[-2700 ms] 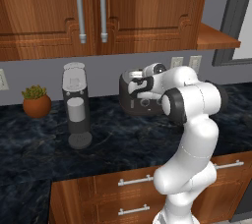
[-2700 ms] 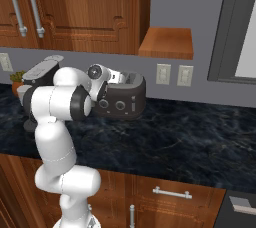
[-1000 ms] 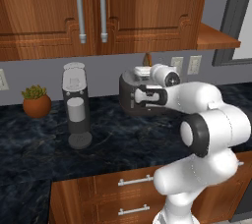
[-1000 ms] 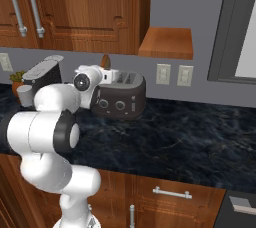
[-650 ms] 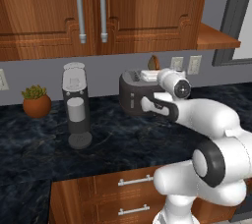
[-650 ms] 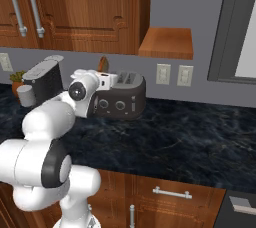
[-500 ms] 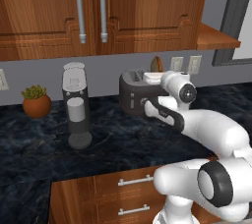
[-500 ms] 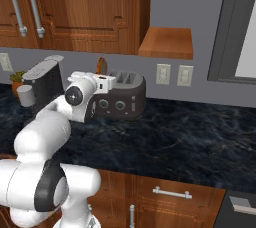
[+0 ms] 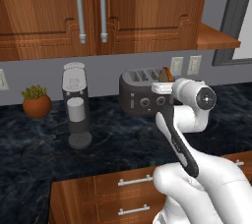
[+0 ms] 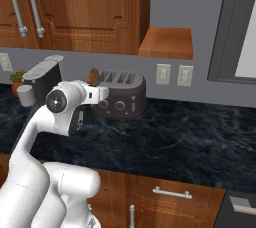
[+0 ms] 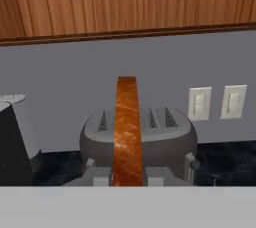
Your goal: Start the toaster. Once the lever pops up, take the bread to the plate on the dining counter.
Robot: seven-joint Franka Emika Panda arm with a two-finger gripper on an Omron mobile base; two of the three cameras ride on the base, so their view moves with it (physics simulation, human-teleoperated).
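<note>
Coffee machine (image 9: 76, 105) stands left of the toaster (image 9: 145, 95) on the same black counter (image 9: 113, 137). The bread (image 11: 127, 132) is clamped edge-on in the closed gripper (image 11: 127, 179), lifted clear just in front of the toaster's slots. For the carry, hold the slice upright and retreat without brushing the silver top. The hand view shows the crust edge centred against the slots; the left base view instead shows the slice (image 9: 167, 74) at the toaster's right end.
</note>
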